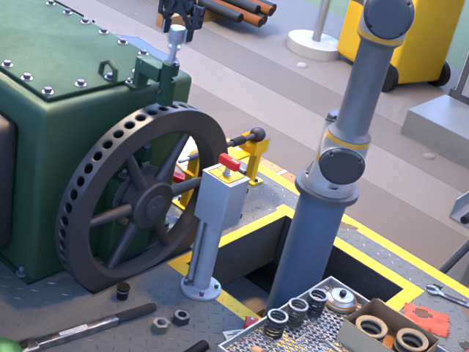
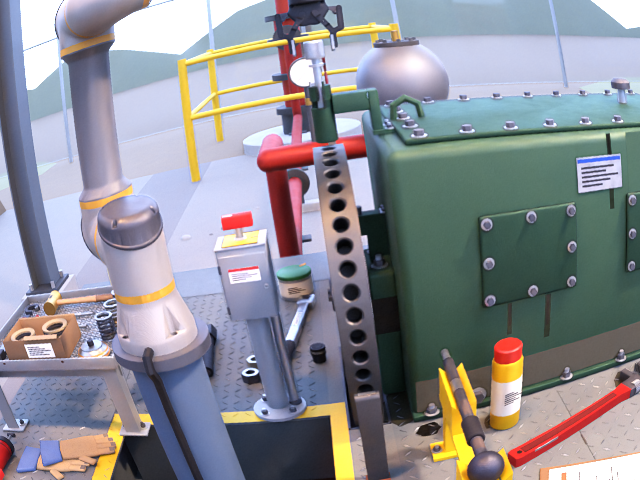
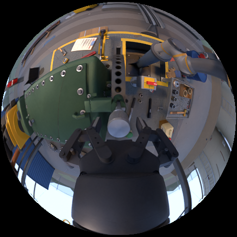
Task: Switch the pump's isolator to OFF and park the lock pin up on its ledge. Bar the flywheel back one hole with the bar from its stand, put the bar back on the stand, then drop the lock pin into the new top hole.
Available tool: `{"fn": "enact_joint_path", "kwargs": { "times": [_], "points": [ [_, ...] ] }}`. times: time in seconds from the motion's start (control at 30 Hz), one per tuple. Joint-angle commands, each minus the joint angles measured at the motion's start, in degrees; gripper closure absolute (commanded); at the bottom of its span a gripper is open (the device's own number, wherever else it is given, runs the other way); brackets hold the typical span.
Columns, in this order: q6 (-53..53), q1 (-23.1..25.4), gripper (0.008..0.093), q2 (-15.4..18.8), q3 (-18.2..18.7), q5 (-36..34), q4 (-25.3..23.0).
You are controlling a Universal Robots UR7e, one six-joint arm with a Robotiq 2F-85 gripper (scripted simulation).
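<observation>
The lower shaft of the silver lock pin [image 1: 175, 42] [image 2: 313, 67] [image 3: 119, 122] is hidden inside the green guide bracket [image 1: 163, 77] [image 2: 324, 111] over the flywheel's rim [image 1: 113, 182] [image 2: 344, 258], so I cannot tell how deep it sits. Its knurled head stands clear of the bracket. My gripper [image 1: 181, 17] [image 2: 310, 28] [image 3: 117, 127] is open just above the head and holds nothing. The isolator box [image 1: 221, 197] [image 2: 243, 274] carries a red handle [image 1: 229, 162] [image 2: 237, 220]. The bar [image 1: 242, 139] [image 2: 462, 408] lies on its yellow stand [image 1: 254, 151] [image 2: 457, 413].
Behind the flywheel stands the green pump housing [image 1: 57, 94] [image 2: 506, 232]. My own arm column [image 1: 314, 227] [image 2: 150, 320] rises from a yellow-edged pit. A parts tray [image 1: 303, 322], a wrench [image 1: 87, 327] and loose nuts [image 1: 170, 322] lie on the plate floor.
</observation>
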Motion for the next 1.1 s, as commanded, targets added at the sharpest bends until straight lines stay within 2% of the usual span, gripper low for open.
{"fn": "enact_joint_path", "kwargs": {
  "times": [0.0, 0.2, 0.33, 0.67, 0.77, 0.93, 1.07],
  "points": [
    [0.0, 0.0, 0.0234, 0.0, 0.0, 0.0, 0.0],
    [0.0, 0.0, 0.0234, 0.0, -0.1, 0.0, 0.1],
    [0.0, 0.0, 0.0234, 0.3, -2.2, 0.0, 1.8],
    [0.0, 0.0, 0.0234, 3.2, -16.2, 0.0, 12.9],
    [0.0, 0.0, 0.0234, 3.9, -18.7, 0.0, 14.8],
    [0.0, 0.0, 0.0234, 4.0, -19.3, 0.0, 15.3],
    [-0.9, -0.9, 0.0234, 3.0, -18.4, 0.0, 15.3]
  ]
}}
